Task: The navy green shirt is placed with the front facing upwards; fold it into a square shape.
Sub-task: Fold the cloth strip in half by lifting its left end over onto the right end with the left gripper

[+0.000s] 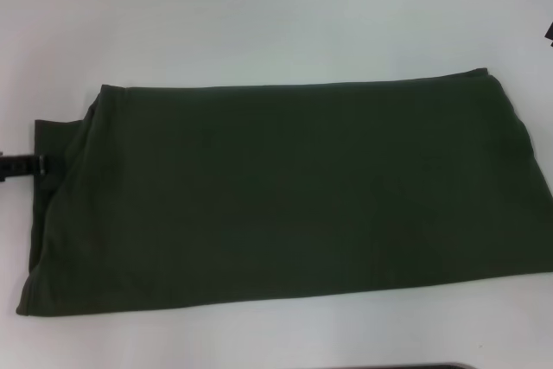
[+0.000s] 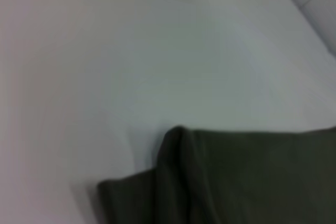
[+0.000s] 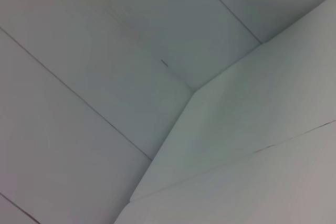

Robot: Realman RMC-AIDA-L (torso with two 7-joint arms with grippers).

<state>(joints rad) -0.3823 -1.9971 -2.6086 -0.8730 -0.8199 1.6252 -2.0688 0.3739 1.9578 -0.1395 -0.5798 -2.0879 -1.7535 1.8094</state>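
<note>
Dark green shirt lies flat on white counter, folded into a long band, plain side up, no lettering showing. Left hand at the shirt's left end, by a lower layer poking out there; grip unclear. Right hand barely visible beyond the shirt's far right corner.

Even, bright, shadowless light; left wrist view blurred.
</note>
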